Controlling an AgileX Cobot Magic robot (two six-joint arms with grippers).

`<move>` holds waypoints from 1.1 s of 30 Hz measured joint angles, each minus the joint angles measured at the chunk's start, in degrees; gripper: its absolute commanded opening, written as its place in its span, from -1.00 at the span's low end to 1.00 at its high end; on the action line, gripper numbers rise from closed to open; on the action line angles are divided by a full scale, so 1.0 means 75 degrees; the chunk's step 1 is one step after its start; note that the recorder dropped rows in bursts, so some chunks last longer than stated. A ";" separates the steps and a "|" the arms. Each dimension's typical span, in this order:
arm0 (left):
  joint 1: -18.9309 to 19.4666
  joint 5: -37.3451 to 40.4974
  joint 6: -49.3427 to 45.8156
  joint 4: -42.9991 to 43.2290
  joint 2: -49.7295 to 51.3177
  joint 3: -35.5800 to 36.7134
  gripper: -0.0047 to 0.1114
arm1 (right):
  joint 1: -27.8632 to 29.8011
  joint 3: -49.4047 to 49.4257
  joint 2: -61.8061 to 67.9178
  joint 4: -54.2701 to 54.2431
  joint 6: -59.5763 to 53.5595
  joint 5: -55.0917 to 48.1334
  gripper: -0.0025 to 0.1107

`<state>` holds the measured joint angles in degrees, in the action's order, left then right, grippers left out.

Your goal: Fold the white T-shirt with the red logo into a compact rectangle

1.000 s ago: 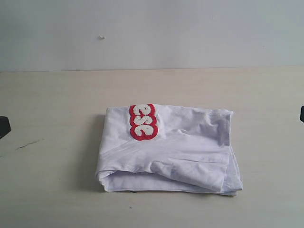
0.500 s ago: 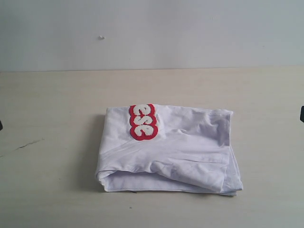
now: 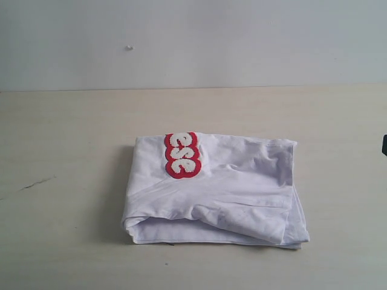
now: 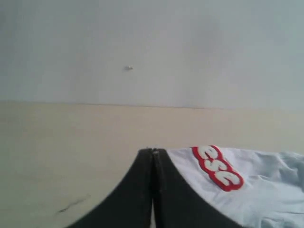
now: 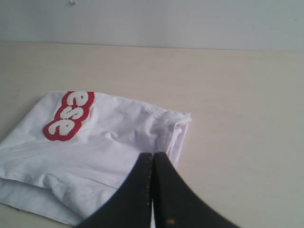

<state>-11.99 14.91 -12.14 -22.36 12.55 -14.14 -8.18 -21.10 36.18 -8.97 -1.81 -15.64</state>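
Since the table [image 3: 72,121] carries the white T-shirt [image 3: 211,190] at its middle as a compact, slightly rumpled rectangle, red logo [image 3: 182,155] reading "ese" on top, I judge folding done, bar tidying. Only the wrist views show my left gripper [image 4: 153,152] and right gripper [image 5: 153,156]: jaws pressed together, empty, clear of the cloth.

You're looking at bare counter [image 3: 72,133] stretching all around the white T-shirt [image 3: 230,187], open on every side. The folded shirt's sitting mid-counter, blocking the middle, and the wall [image 3: 242,42] is closing off the back.
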 measured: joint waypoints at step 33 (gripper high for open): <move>0.1740 0.0973 0.2640 0.2660 -0.1629 0.1781 -0.92 | 0.0000 0.0000 0.0000 -0.0013 0.0000 0.0000 -0.96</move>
<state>1.06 22.21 7.65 -2.41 0.33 -0.79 -8.18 -21.10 36.18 -9.06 -1.81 -15.64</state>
